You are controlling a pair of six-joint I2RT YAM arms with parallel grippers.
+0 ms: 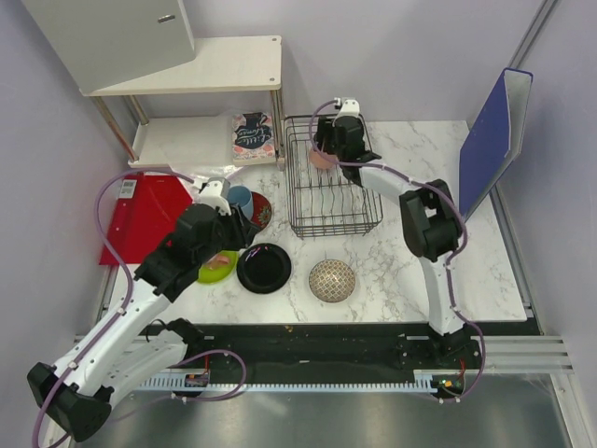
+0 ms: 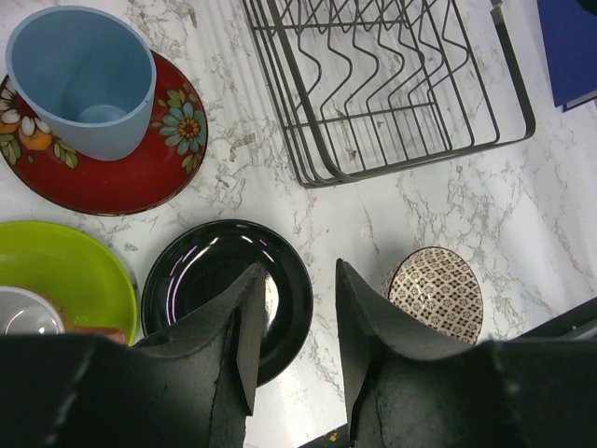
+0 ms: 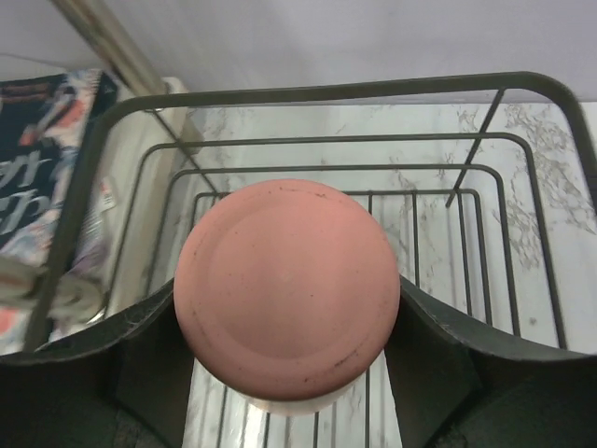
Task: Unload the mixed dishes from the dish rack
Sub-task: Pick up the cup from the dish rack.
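Lettering on the floral packet [image 1: 252, 135] is cursive and large. One tall pink cup [image 3: 287, 289] is at the far end of the dish rack [image 1: 336, 231], pinched between the jaws of the right gripper [image 3: 287, 313], its base towards the wrist camera. Three plates lie on the table [image 1: 401, 271]: dark red plate [image 2: 103, 173], lime-green plate [image 2: 65, 271] and black plate [image 2: 201, 280]. One light-blue cup [image 2: 84, 79] stands on the red one, and one patterned bowl [image 2: 437, 294] stands upright. The left gripper [image 2: 297, 280] hangs over the black plate, jaws spread and empty.

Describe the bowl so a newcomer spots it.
Find the black wire dish rack on the marble table. In front of its near edge, right of the glossy black plate, sits the bowl. It alone is beige with a fine lattice pattern.
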